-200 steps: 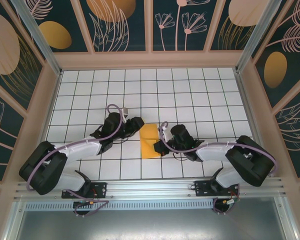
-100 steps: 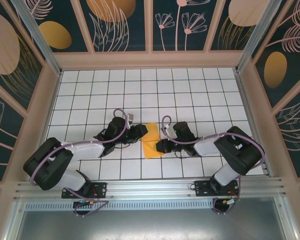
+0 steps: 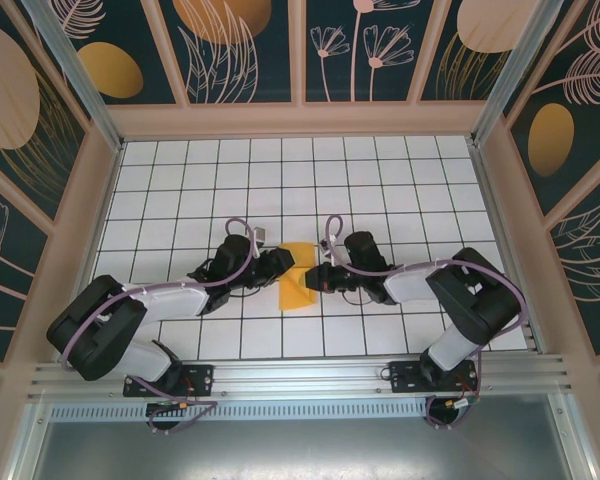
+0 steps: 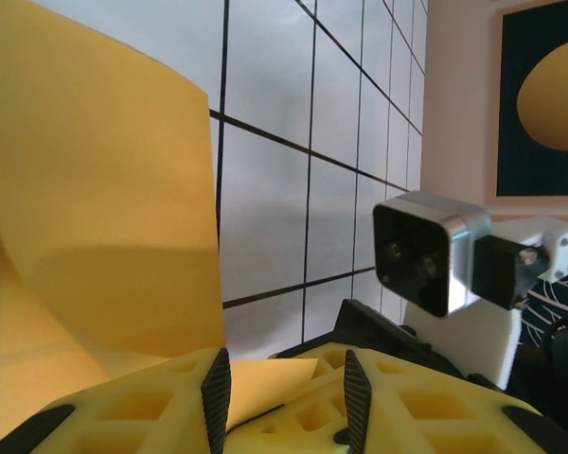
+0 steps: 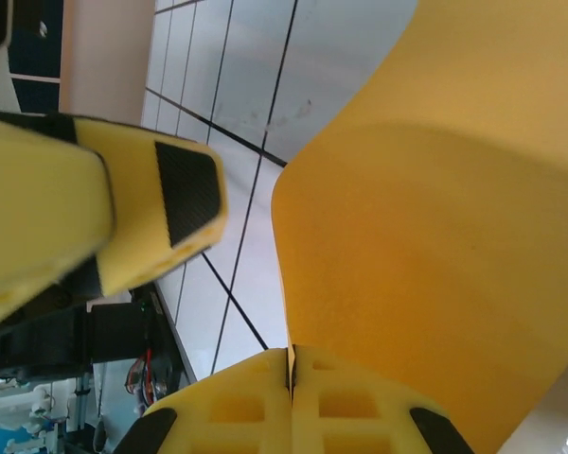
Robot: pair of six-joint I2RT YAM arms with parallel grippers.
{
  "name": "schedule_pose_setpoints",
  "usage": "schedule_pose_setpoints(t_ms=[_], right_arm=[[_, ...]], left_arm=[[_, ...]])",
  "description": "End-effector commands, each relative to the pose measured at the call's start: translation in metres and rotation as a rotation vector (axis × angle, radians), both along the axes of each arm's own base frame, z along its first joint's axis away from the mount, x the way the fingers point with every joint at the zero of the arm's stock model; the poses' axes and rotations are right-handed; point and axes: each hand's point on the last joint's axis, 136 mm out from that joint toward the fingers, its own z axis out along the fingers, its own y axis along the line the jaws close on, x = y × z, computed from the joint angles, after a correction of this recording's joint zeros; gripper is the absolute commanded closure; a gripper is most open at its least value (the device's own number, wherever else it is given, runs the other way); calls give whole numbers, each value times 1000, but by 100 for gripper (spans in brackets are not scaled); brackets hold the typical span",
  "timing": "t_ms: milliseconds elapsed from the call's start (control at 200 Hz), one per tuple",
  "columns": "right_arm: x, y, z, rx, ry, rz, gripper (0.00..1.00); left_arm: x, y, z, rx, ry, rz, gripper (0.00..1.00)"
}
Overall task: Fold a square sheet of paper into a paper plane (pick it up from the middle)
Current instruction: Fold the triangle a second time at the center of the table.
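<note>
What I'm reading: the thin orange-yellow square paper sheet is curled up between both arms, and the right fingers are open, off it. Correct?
No. The right fingers are shut on the edge of the thin orange-yellow square paper sheet, as the right wrist view shows. It is curled up between both arms.

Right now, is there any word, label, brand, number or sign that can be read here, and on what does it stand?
None can be read.
The sheet of paper is plain orange-yellow.
The table bears black grid lines, no writing.
The walls bear painted plants and ovals.
The camera on the other arm shows no legible label.
</note>
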Motion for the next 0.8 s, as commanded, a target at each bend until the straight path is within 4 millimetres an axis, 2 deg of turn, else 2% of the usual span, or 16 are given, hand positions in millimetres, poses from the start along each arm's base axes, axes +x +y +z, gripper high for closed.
schedule_pose_setpoints(t_ms=[0,165,610,701,796], right_arm=[[10,-2,-9,-16,45,-27,100],[12,2,-15,10,74,-20,99],[18,-5,-26,-19,81,-56,96],[18,-5,-27,-23,81,-53,93],[19,-6,-26,-36,76,-58,86]], left_arm=[[7,1,5,-12,-36,40,60],[8,-7,3,-28,-35,7,60],[10,-18,-24,-49,13,-14,59],[12,-20,-28,-64,18,-9,60],[15,-19,-29,-67,19,10,60]])
